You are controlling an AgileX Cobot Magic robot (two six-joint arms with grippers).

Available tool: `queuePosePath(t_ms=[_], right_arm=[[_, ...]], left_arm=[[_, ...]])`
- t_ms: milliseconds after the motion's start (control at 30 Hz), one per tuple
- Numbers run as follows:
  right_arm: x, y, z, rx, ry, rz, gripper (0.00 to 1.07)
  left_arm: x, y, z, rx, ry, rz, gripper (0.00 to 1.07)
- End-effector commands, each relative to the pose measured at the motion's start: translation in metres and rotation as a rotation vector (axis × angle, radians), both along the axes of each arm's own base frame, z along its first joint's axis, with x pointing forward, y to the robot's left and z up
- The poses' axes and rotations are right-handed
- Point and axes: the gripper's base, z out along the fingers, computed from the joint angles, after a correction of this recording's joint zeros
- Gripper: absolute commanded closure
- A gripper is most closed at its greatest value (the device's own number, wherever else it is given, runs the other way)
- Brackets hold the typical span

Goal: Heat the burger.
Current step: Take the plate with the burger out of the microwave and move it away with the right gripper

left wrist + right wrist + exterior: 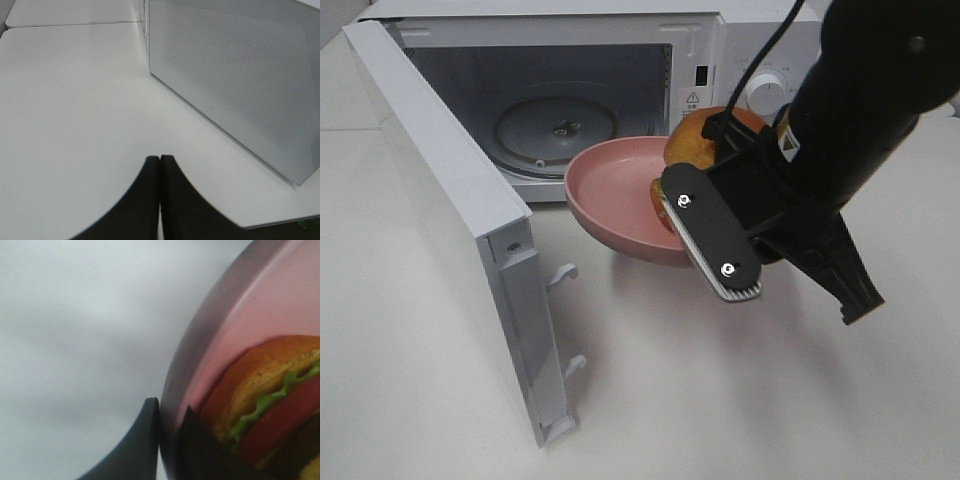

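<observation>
The burger [694, 141], with its golden bun, green lettuce and red tomato, lies on a pink plate [610, 190]. The plate hangs tilted just in front of the open microwave [720, 50]. In the right wrist view my right gripper [167, 411] is shut on the plate's rim [200, 355], one finger outside it and one inside beside the burger [270, 390]. The right arm [840, 110] covers the plate's right side from above. My left gripper [160, 160] is shut and empty, high over the table beside the microwave's outer wall [235, 75].
The microwave door [450, 200] stands wide open to the left, reaching toward the table's front. Inside, the glass turntable [555, 125] is bare. The control knob [765, 95] is at the microwave's right. White tabletop [720, 400] spreads in front.
</observation>
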Motion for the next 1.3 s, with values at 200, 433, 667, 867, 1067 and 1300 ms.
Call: queuePosePath(t_ms=[200, 433, 667, 867, 1067, 1300], right_arm=[[-0.021, -0.026, 0.007, -0.011, -0.051, -0.061, 1.07], [-0.04, -0.044, 0.006, -0.015, -0.037, -0.117, 1.07], [-0.063, -0.066, -0.001, -0.035, 0.003, -0.224, 1.07], [-0.065, -0.074, -0.006, -0.059, -0.008, -0.334, 1.07], [-0.064, -0.077, -0.007, -0.05, -0.038, -0.451, 1.07], [-0.06, -0.079, -0.014, -0.083, -0.045, -0.555, 1.07]], left_arm=[[0.0, 0.0, 0.001, -0.007, -0.018, -0.001, 1.06], [0.0, 0.0, 0.001, -0.007, -0.018, -0.001, 1.06], [0.0, 0.0, 0.001, -0.007, -0.018, -0.001, 1.06], [0.0, 0.0, 0.001, -0.007, -0.018, -0.001, 1.06], [0.0, 0.0, 0.001, -0.007, -0.018, -0.001, 1.06], [0.0, 0.0, 0.001, -0.007, -0.018, -0.001, 1.06]])
